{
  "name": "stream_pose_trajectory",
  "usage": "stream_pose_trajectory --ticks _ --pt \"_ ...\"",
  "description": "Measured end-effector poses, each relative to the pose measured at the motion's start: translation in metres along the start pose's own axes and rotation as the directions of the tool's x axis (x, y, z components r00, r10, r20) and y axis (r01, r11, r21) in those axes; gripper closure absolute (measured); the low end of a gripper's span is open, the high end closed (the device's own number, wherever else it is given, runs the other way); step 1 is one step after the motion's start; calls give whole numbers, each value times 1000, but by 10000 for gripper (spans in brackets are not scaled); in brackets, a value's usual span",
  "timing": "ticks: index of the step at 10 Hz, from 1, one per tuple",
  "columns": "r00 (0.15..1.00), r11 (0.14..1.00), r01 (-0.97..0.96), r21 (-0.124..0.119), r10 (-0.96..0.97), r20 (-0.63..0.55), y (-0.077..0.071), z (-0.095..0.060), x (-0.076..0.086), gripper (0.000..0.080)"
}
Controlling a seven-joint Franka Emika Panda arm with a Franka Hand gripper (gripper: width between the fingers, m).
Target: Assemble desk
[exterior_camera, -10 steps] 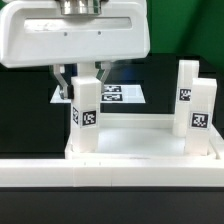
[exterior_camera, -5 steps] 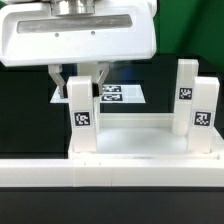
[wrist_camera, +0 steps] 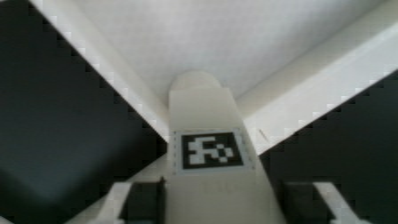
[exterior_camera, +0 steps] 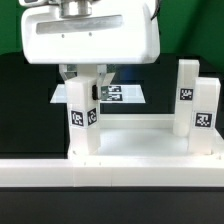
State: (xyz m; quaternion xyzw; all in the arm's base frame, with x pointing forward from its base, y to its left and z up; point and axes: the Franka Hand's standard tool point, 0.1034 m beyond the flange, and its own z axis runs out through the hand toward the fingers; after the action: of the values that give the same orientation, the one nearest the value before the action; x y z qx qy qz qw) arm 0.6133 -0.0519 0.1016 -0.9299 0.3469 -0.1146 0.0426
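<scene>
The white desk tabletop [exterior_camera: 140, 142] lies tray-side up behind the low wall. Two tagged white legs [exterior_camera: 203, 118] [exterior_camera: 186, 95] stand in its sockets on the exterior view's right. A third tagged leg [exterior_camera: 82, 122] stands upright at the corner on the exterior view's left. My gripper [exterior_camera: 84, 80] is directly above it, with its fingers closed on the leg's upper end. In the wrist view the leg [wrist_camera: 210, 120] runs down from between my gripper [wrist_camera: 214, 205] to the tabletop [wrist_camera: 231, 40], and a dark pad presses on each of its sides.
A long white low wall [exterior_camera: 110, 178] runs along the front of the tabletop. The marker board [exterior_camera: 118, 95] lies flat on the black table behind it. The hand's large white body hides the area above the held leg.
The hand has turned and shifted toward the exterior view's right. The held leg has turned with it, and a second tagged face now shows.
</scene>
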Motion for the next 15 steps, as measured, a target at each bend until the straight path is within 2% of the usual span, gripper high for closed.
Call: stream_pose_trajectory --ticks 2,4,5,6,7,9,12,15 --pt "999 999 -34 0 34 -2 0 0 1 504" --pt "1000 1000 -8 0 8 -1 1 0 1 261" --pt "996 996 90 -2 -90 3 3 -1 3 261" --pt "980 980 198 -2 -198 5 4 -2 5 173" --pt "956 956 294 -2 -294 9 4 -2 5 154" --pt "846 846 533 1 -533 17 5 -2 6 154" --pt "683 684 730 1 -730 22 5 -2 5 151" --pt "550 550 835 1 -835 24 7 -2 7 151"
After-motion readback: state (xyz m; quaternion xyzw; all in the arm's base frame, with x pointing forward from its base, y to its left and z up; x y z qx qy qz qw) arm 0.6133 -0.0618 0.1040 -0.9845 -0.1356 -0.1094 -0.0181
